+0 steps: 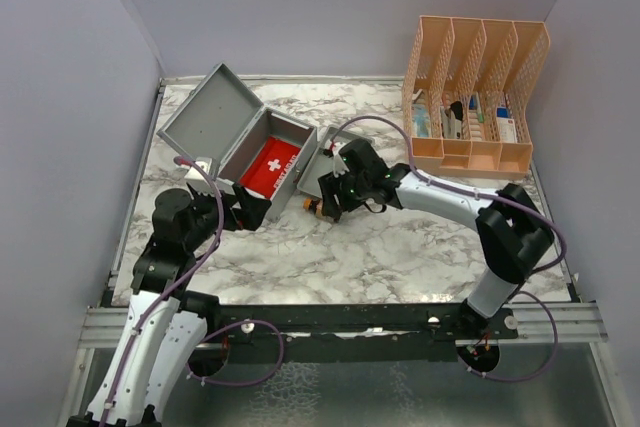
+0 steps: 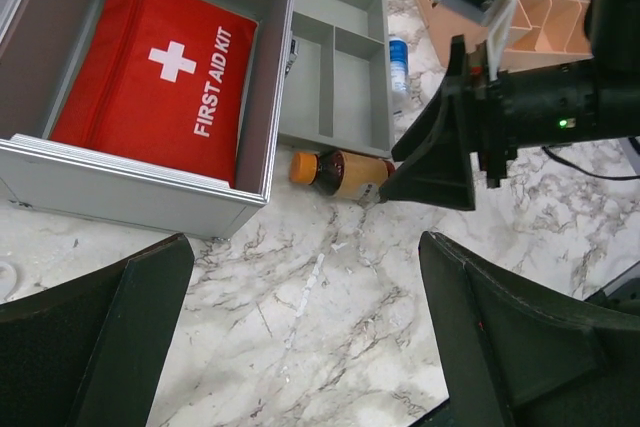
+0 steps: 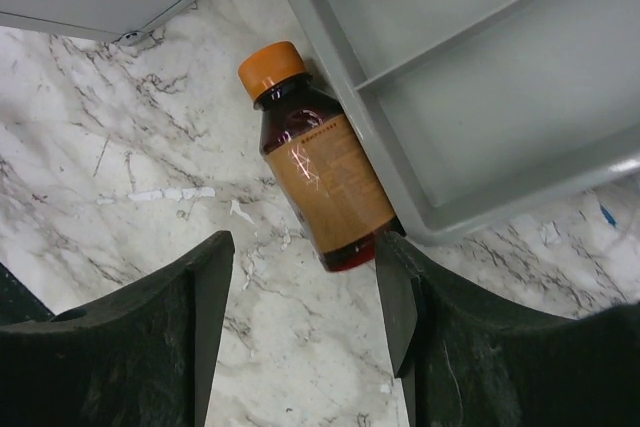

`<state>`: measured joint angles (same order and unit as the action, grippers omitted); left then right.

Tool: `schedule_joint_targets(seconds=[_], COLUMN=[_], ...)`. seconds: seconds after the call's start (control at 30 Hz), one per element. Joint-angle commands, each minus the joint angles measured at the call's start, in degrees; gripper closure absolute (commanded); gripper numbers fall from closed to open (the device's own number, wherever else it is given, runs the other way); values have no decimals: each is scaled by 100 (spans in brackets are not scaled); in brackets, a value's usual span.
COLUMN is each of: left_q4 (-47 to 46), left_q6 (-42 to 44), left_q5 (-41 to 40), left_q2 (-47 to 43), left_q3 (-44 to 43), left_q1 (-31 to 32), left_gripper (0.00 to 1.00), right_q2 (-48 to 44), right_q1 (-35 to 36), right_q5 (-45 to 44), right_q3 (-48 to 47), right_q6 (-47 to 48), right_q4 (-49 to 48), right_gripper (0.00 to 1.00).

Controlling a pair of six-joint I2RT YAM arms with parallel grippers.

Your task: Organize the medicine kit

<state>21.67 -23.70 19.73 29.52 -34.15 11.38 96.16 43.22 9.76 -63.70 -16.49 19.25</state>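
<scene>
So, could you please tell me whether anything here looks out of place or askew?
Yes: the brown bottle lies on its side on the table, against the outer wall of the divided tray, not in a compartment. The tray itself sits outside the open case.

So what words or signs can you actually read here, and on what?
"FIRST AID KIT", with a white cross: on the red pouch inside the metal case.
Label on the brown bottle: print too small to read.
Packaging on the boxes in the peach organizer: too blurred to read.

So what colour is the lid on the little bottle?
Orange. The bottle cap shows best in the right wrist view.
</scene>
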Motion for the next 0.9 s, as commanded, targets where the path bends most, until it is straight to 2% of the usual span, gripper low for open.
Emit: schedule_joint_targets(seconds=[0.0,0.3,0.7,0.87], left_q4=[-165,-233,-249,-238], left_q6=[-60,-56,-22,-42], left_q5=[-214,-145,-118,-216], left_q2=[-103,-59,151,114], left_q3=[40,81,75,84], left_q1=[5,0,4,3], left_gripper=[1,1,1,1], right_q2=[476,946,1343,955], right_q1=[125,341,415,415], right_q5=[94,-448,162,-82], right_q3=[-323,-573,-686,-396], right_q6=[310,788,896,453], right_q4=[-328,-19,-12,-264], right_gripper=[41,50,44,60])
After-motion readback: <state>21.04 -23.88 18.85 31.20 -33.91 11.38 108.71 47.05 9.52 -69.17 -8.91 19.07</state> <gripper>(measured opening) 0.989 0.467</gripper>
